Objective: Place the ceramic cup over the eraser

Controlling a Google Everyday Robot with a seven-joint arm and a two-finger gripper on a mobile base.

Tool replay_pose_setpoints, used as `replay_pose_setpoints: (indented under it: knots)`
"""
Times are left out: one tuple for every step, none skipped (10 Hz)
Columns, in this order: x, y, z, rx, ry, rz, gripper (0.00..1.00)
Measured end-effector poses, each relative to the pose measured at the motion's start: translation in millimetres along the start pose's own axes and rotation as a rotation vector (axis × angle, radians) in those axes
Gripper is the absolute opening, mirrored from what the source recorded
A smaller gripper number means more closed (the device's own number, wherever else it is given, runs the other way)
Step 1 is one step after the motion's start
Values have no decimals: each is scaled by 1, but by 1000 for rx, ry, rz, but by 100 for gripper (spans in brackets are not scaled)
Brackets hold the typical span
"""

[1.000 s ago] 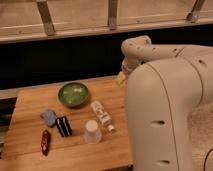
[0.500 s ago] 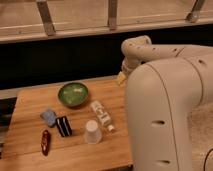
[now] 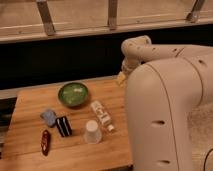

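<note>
The ceramic cup (image 3: 92, 131), small, white and tapered, stands upside down on the wooden table (image 3: 26, 134), near its front edge. The eraser (image 3: 63, 126), a black block with white stripes, lies just left of the cup with a small gap between them. My gripper (image 3: 121, 79) is at the table's back right corner, far from both. It is mostly hidden by my bulky white arm (image 3: 160, 115), and only a yellowish tip shows. It is open and holds nothing.
A green bowl (image 3: 73, 94) sits at the back of the table. A white labelled bottle (image 3: 101, 115) lies right of the cup. A blue-grey lump (image 3: 49, 117) and a slim dark-red object (image 3: 45, 142) lie left of the eraser.
</note>
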Motion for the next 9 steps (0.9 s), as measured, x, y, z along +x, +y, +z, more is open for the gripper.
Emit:
replay_pose_setpoints:
  knots:
    - [0,0,0,0,0,0,80]
    - [0,0,0,0,0,0,80]
    - [0,0,0,0,0,0,80]
    - [0,0,0,1,-1,-1,80]
    - [0,1,-2,5,-8,-9,80]
    - [-2,7,-7,7,-24,-26,80]
    - [-4,19,-12,11,-39,-58,80]
    - [-7,38,-19,9,-56,-95,80]
    - [-10,59,-26,5,-74,-137,80]
